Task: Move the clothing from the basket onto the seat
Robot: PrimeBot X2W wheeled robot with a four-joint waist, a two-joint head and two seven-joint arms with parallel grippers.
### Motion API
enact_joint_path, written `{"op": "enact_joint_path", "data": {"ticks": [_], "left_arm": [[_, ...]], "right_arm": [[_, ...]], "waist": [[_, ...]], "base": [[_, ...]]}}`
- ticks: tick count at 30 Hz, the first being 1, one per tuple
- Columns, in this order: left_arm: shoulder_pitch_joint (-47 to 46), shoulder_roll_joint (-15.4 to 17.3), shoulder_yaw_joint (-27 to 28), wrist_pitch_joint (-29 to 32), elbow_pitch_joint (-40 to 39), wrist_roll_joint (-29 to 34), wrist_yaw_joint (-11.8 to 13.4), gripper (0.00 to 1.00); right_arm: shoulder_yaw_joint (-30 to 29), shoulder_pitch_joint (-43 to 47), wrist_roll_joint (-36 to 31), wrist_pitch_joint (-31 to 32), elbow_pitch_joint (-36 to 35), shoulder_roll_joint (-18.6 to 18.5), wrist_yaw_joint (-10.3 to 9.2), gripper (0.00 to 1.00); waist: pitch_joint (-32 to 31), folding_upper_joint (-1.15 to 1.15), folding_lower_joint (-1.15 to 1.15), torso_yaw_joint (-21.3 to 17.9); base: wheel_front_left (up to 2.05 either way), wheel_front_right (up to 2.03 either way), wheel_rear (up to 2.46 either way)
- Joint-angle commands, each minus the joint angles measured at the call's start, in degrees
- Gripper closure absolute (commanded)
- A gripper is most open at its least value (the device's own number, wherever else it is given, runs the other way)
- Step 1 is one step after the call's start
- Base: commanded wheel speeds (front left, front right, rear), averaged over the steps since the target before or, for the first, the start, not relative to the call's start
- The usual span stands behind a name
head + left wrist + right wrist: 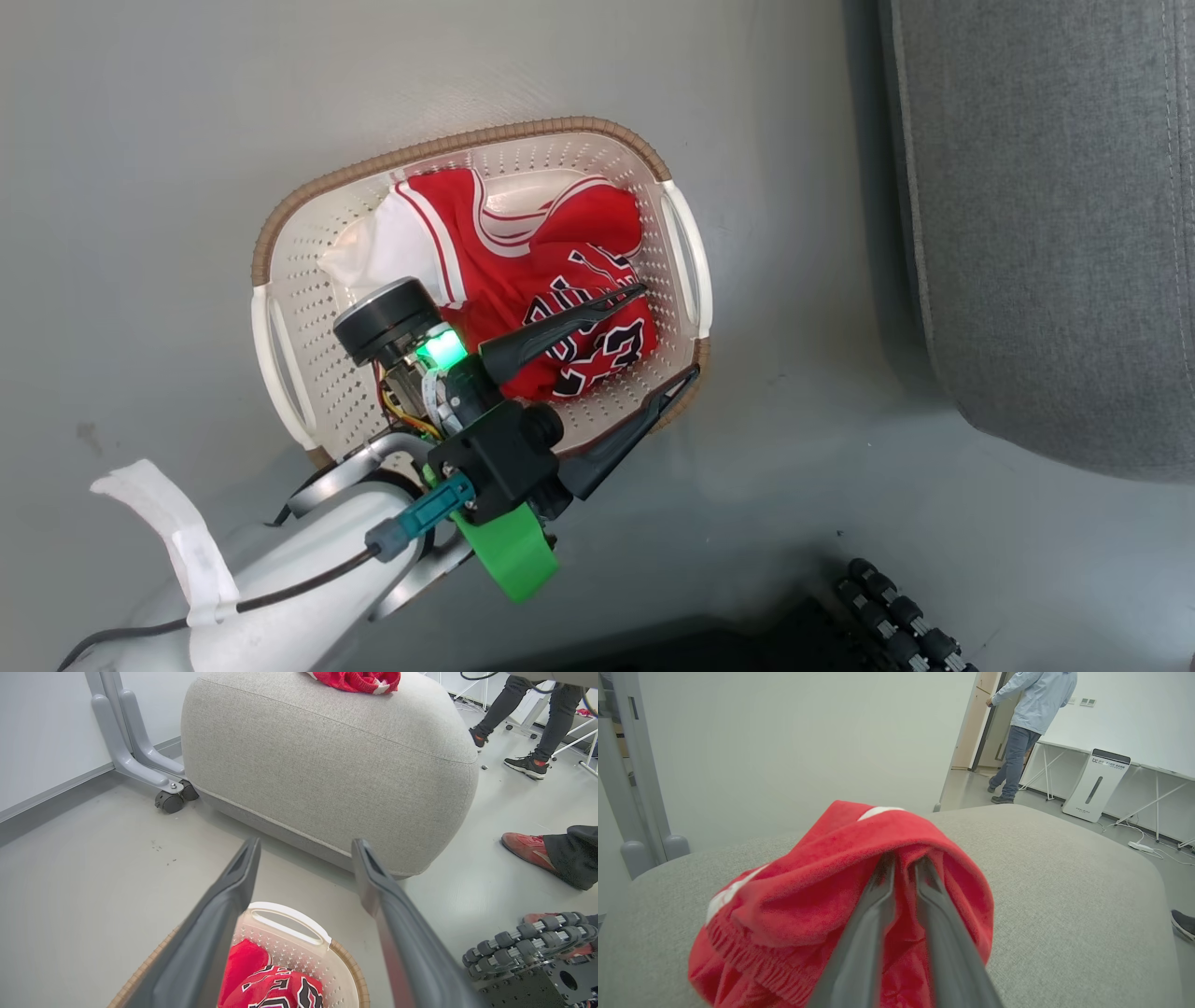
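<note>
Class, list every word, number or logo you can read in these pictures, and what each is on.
"23": on the jersey in the basket, creased.
Lettering above it on the jersey: folded, not readable whole.
Logo on the white floor unit: too small to read.
Red garment on the seat: no text shows.

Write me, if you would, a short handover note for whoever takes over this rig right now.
Left gripper: open, empty, hanging over the basket.
Right gripper: opening, its fingers still in a red garment that lies on top of the seat.
Done: that one garment has reached the seat, not yet fully released.
Left: finish opening the right gripper, then lift the red jersey out of the basket and onto the seat.
</note>
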Motion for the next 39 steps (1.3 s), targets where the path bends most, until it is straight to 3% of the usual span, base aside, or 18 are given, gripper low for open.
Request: {"op": "enact_joint_path", "data": {"ticks": [1,8,15,19,25,33,39], "left_arm": [[0.3,-0.2,0.1,-0.8,0.6,-0.4,0.4,0.00],[4.3,-1.6,0.8,-4.7,5.1,-1.6,2.6,0.00],[11.2,-7.5,4.3,-6.6,11.4,-5.4,5.7,0.00],[16.5,-11.0,9.6,-6.6,13.2,-7.0,6.6,0.00],[26.0,-13.8,18.2,-6.5,16.7,-6.1,7.6,0.00],[36.8,-17.2,30.4,-6.5,16.5,-4.2,9.4,0.00],[42.4,-18.9,38.4,-6.5,13.4,-0.9,8.8,0.00]], "right_arm": [[-0.4,2.1,-0.6,0.0,-0.2,1.0,-0.10,0.00],[2.5,13.5,-0.1,0.0,-6.0,7.9,-0.10,0.00],[17.3,27.9,2.1,0.0,-7.2,11.0,-0.10,0.00],[27.0,33.4,5.3,0.0,-5.6,11.0,-0.10,0.00],[39.9,39.5,4.5,0.0,-4.5,10.9,-0.11,0.00],[48.8,43.4,4.7,0.0,-7.0,11.0,-0.10,0.00],[50.3,45.5,5.9,0.0,-10.9,11.0,-0.10,0.00]], "waist": [[-1.3,0.00,-0.01,0.4],[-8.8,0.00,-0.01,1.5],[-21.5,0.00,-0.01,4.8],[-28.6,0.00,-0.01,7.3],[-38.0,0.00,-0.01,10.5],[-46.2,0.00,-0.01,13.2],[-49.2,0.00,-0.01,14.1]], "base": [[0.00,0.00,0.00],[0.00,0.00,0.00],[0.00,0.00,0.00],[0.00,0.00,0.00],[0.00,0.00,0.00],[0.00,0.00,0.00],[0.00,0.00,0.00]]}}
